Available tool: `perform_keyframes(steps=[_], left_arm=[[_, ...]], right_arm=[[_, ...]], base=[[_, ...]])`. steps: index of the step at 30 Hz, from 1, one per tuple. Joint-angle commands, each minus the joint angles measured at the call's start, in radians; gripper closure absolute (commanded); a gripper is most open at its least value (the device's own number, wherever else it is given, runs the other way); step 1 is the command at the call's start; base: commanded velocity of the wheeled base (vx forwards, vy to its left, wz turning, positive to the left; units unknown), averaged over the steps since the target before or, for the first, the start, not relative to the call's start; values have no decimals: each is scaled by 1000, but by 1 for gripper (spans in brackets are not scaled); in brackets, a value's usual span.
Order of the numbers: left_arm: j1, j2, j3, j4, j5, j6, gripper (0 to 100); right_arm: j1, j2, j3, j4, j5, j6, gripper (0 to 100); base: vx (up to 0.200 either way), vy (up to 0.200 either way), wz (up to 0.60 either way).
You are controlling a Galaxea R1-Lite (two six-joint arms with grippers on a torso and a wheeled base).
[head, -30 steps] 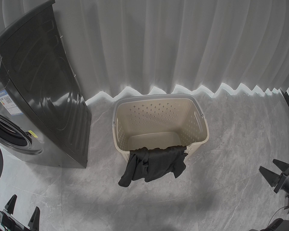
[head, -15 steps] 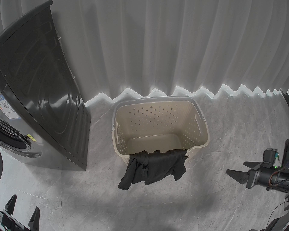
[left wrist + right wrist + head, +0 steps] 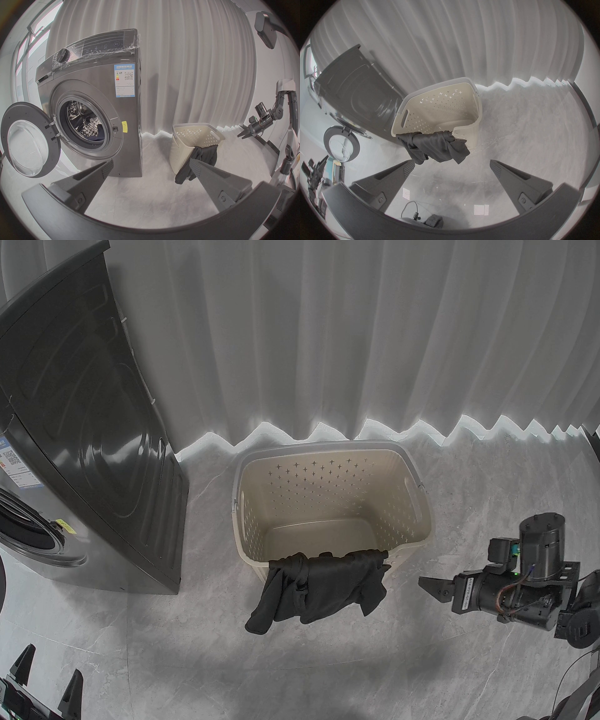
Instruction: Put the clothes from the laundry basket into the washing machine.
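The laundry basket (image 3: 331,484) is set on the gray floor (image 3: 187,640), in front of the white curtain (image 3: 350,334) and near the washing machine (image 3: 81,427). One dark cloth (image 3: 319,587) is hung over the near edge of the basket. Most of it falls down the outside wall, and its lowest corner is close to the floor. Whether that corner touches the floor cannot be told. Nothing else is seen in the basket. Because the cloth is draped over the edge, it can likely be reached from the front, without going down into the basket.

The round door (image 3: 29,139) of the washing machine is swung wide open, so the drum (image 3: 86,123) is ready for the cloth to be dropped in.

The right gripper (image 3: 434,587) is held low, to the right of the basket. It is pointed toward the cloth and is well apart from it. It is wide open and nothing is held in it. It is judged to be open so that the cloth can be pinched once it is reached.

The left gripper (image 3: 150,162) is held low and back, facing the washing machine and the basket. It is wide open too, with nothing in it. It is probably parked there so that room is given to the other arm.

The cloth is not yet picked up.
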Motion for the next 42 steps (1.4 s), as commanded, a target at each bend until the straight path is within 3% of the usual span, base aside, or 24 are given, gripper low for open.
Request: perform_keyframes(steps=[1, 13, 17, 37, 42], left_arm=[[0, -16, 16, 0, 0, -4, 0], [0, -16, 16, 0, 0, -4, 0], [0, -16, 16, 0, 0, -4, 0], [0, -16, 16, 0, 0, -7, 0], [0, -16, 16, 0, 0, -7, 0]], right_arm=[[63, 113, -78, 0, -33, 59, 0], [97, 270, -195, -15, -36, 85, 0], [111, 368, -233, -64, -59, 110, 0], [127, 609, -331, -163, -62, 87, 0], [124, 670, -397, -164, -60, 85, 0]], base=[[0, 0, 0], [0, 0, 0], [0, 0, 0], [0, 0, 0], [0, 0, 0]])
